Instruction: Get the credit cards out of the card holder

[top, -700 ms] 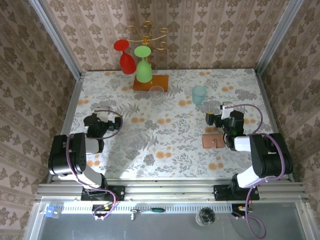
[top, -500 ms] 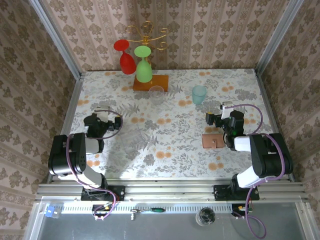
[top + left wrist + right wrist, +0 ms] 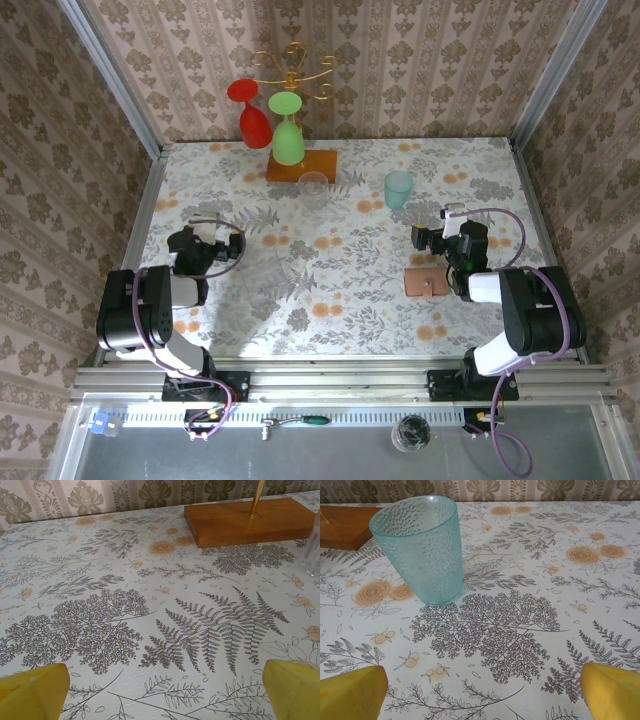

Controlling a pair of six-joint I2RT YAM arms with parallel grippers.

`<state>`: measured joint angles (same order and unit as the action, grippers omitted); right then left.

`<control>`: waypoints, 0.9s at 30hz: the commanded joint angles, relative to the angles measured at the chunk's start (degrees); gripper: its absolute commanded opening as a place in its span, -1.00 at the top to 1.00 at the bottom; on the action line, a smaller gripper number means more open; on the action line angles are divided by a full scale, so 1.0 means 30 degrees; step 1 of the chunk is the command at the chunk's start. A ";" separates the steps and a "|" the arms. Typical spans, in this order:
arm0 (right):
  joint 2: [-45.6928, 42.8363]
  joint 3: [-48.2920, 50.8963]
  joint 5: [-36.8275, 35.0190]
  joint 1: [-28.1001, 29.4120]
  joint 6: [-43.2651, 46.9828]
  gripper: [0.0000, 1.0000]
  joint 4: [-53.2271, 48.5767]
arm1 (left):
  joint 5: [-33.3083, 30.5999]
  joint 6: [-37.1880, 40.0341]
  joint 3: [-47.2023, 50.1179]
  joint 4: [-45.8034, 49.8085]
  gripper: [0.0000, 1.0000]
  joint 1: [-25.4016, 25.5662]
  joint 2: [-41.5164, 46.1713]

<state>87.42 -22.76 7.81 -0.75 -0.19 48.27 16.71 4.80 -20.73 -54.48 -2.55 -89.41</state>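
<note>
The card holder point(image 3: 425, 283) lies shut and flat on the flowered tablecloth, salmon-brown with a small notch on its near edge. It rests just in front of my right arm's wrist, a little nearer than my right gripper point(image 3: 422, 238). The credit cards are hidden. In the right wrist view my right gripper point(image 3: 482, 695) stands open over bare cloth, its yellow fingertips point(image 3: 350, 692) far apart. My left gripper point(image 3: 234, 246) sits folded at the left side, far from the holder. In the left wrist view the left gripper point(image 3: 165, 700) is open too, yellow fingertips point(image 3: 295, 687) wide apart, nothing between them.
A teal cup point(image 3: 398, 188) point(image 3: 420, 547) stands just beyond my right gripper. A clear glass point(image 3: 315, 188) sits by the orange wooden base point(image 3: 301, 166) point(image 3: 250, 522) of the rack holding a red glass point(image 3: 252, 115) and a green glass point(image 3: 288, 135). Patterned walls close three sides.
</note>
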 commanded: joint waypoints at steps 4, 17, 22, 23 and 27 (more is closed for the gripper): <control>0.0013 0.0117 -0.0114 -0.0045 0.0033 -1.00 0.0755 | -0.0022 0.0329 -0.0033 -0.0452 -1.00 0.0128 0.0043; 0.0059 -0.0179 -0.1521 -0.0036 -0.0524 -1.00 0.0219 | -0.3325 -0.0604 -0.0443 0.0368 -1.00 0.0273 0.0058; -0.0066 -0.0255 -0.1877 0.0014 -0.0604 -1.00 0.0048 | -0.4014 -0.0439 -0.0534 0.0595 -1.00 0.0619 0.0068; -0.0239 -0.0409 -0.1999 0.0017 -0.0637 -1.00 -0.0398 | -0.4265 -0.0373 -0.0557 0.0588 -1.00 0.0733 0.0135; -0.1702 -0.1392 -0.1843 0.0017 -0.0496 -1.00 -0.3387 | -0.6157 -0.0142 -0.0226 0.0624 -1.00 0.1419 0.0918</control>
<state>86.08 -23.90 3.73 -0.75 -1.67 43.81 3.05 3.92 -20.93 -52.69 0.47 -89.08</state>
